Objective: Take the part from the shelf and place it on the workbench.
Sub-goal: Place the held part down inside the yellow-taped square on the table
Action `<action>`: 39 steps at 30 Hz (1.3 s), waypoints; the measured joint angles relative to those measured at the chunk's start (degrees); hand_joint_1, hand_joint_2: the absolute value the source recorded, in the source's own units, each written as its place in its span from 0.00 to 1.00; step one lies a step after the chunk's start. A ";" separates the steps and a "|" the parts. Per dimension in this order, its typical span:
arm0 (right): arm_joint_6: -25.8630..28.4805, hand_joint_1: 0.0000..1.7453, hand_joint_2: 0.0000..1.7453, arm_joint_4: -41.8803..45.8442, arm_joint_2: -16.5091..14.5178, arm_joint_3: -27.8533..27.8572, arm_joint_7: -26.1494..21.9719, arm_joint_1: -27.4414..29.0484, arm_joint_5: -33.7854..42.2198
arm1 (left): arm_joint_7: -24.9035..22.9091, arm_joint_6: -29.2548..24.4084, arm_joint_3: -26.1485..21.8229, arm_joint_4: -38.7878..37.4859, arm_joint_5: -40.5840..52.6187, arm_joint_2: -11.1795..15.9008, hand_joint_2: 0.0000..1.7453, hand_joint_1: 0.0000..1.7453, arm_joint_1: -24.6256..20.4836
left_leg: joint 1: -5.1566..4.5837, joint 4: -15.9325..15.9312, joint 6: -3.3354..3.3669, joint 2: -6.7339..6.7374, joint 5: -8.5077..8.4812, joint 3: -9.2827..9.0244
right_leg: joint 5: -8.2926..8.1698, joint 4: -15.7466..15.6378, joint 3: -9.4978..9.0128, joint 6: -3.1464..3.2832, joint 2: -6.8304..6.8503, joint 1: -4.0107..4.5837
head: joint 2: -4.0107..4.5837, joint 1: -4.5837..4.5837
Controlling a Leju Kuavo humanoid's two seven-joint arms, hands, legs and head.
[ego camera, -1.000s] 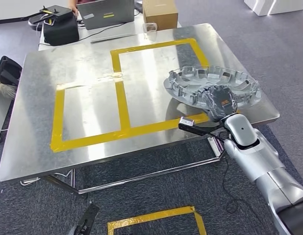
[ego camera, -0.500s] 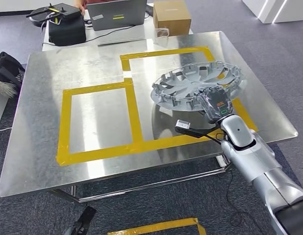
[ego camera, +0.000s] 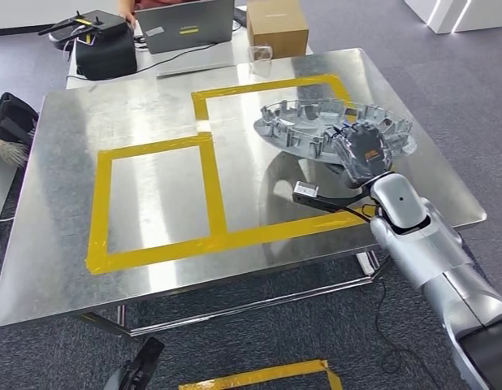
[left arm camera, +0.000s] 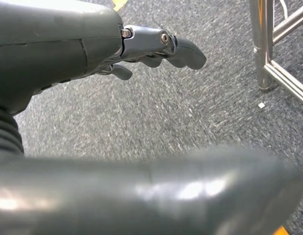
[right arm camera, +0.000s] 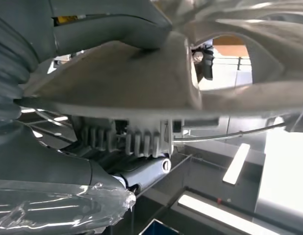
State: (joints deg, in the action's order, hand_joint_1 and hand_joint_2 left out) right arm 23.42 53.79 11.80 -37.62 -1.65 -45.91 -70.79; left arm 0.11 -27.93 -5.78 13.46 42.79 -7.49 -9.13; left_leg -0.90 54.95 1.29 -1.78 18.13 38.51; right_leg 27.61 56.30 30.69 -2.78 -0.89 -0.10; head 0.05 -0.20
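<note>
Right hand [ego camera: 363,154] grips the near rim of the silver wheel cover [ego camera: 316,126], fingers clamped on its edge. The wheel cover is held tilted above the steel workbench [ego camera: 64,219], over the far-right yellow tape rectangle [ego camera: 202,101], not resting on the surface. Left hand [left arm camera: 142,46] hangs over grey carpet beside a workbench leg [left arm camera: 263,44], fingers extended, holding nothing.

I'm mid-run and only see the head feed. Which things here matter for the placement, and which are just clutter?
Job:
- silver wheel cover, gripped at its near rim by the right hand
- steel workbench with yellow tape squares

Clutter:
- laptop
- cardboard box
- black case
- black bag beside the bench
</note>
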 joint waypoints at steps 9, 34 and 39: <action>-0.01 0.00 0.00 0.00 -0.08 -0.04 -0.33 -1.02 0.39 | -0.78 0.13 0.36 0.00 -0.13 0.22 0.00 0.00 -0.01 | -0.03 0.02 -0.41 -0.02 0.06 0.02 | -0.02 -0.03 -0.07 0.04 0.06 -0.02 | -0.01 0.02; -0.05 0.00 0.00 0.58 -0.29 0.02 -0.41 -1.27 1.38 | -1.74 0.69 0.34 0.00 -0.31 0.69 0.00 0.00 0.02 | -0.10 0.08 -0.31 -0.02 -0.10 0.01 | -0.26 -0.09 -0.14 0.00 0.08 -0.09 | 0.00 0.02; -0.24 0.00 0.00 0.61 -0.35 0.02 -0.41 -1.27 1.53 | -1.97 0.68 0.34 0.00 -0.12 0.73 0.00 0.00 0.02 | -0.10 0.08 -0.31 -0.02 -0.10 0.01 | -0.26 -0.09 -0.14 0.00 0.08 -0.09 | -0.01 0.02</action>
State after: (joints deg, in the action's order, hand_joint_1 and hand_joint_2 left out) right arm 23.18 54.40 11.44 -37.59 -2.05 -47.18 -69.26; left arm -1.86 -27.25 -5.44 13.46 42.67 -6.76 -9.12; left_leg -1.00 55.03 0.98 -1.80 18.03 38.52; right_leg 27.35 56.22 30.55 -2.78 -0.81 -0.19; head 0.04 -0.18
